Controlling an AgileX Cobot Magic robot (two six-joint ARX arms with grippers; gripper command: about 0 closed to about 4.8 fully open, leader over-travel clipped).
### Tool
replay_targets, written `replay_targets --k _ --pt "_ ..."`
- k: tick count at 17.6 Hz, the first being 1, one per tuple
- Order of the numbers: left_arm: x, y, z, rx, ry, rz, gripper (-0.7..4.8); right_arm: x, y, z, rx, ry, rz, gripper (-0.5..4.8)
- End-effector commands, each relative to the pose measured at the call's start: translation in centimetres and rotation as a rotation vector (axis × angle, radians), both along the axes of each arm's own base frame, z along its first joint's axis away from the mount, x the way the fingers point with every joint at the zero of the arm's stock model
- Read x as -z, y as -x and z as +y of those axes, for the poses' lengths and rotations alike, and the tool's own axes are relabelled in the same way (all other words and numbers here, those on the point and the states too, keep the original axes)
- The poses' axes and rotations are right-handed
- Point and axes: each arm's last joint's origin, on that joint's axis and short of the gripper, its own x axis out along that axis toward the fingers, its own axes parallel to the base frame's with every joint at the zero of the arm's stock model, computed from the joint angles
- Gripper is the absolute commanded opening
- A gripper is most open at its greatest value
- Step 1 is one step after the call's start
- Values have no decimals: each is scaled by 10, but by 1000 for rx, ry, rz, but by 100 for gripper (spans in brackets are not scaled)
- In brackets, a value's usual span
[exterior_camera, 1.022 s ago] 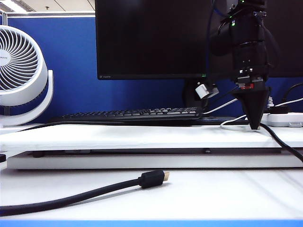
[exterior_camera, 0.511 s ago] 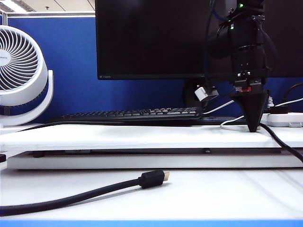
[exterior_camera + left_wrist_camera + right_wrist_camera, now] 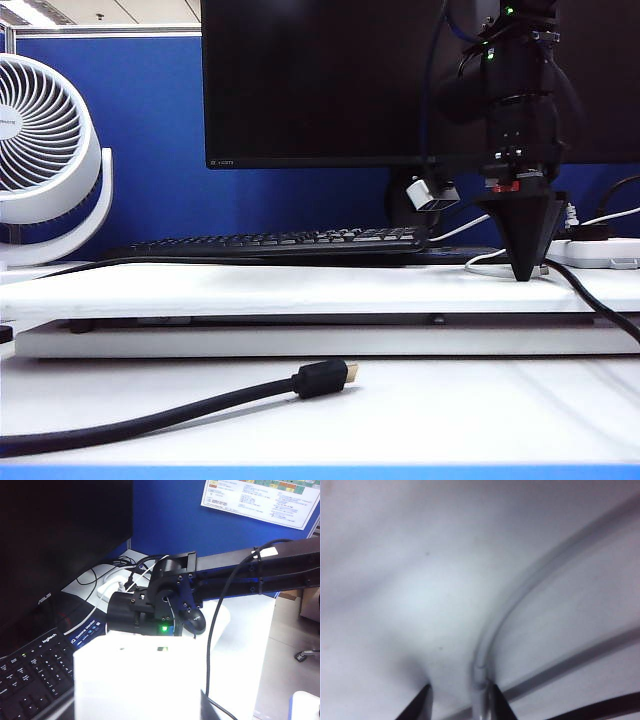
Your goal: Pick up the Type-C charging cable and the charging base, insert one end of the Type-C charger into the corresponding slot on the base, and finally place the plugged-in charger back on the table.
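Observation:
The thin white Type-C charging cable (image 3: 520, 592) curves across the white table (image 3: 395, 580). Its near end lies between the two dark fingertips of my right gripper (image 3: 457, 705), close against one of them. That gripper is open, with a clear gap on the cable's other side. In the exterior view the right gripper (image 3: 524, 272) points straight down onto the table (image 3: 250, 285), beside a loop of the cable (image 3: 485, 262). The charging base (image 3: 140, 680), a bright white block, fills the near part of the left wrist view. My left gripper is shut on it, its fingers almost wholly hidden.
A black keyboard (image 3: 280, 240) and a monitor (image 3: 320, 80) stand behind the raised slab. A white power strip (image 3: 600, 252) with cords lies at the far right. A thick black cable with a gold plug (image 3: 320, 380) lies in front, and a white fan (image 3: 45, 150) stands at the left.
The right gripper's jaws have spread apart at the cable. Its tip has shifted slightly left with a small wrist turn. The left arm has not moved.

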Motion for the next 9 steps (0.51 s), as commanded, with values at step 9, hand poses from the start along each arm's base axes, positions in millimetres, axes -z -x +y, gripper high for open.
replay_targets --k 9 --pt "-4 2 1 8 16 -20 -6 0 1 2 16 0 1 6"
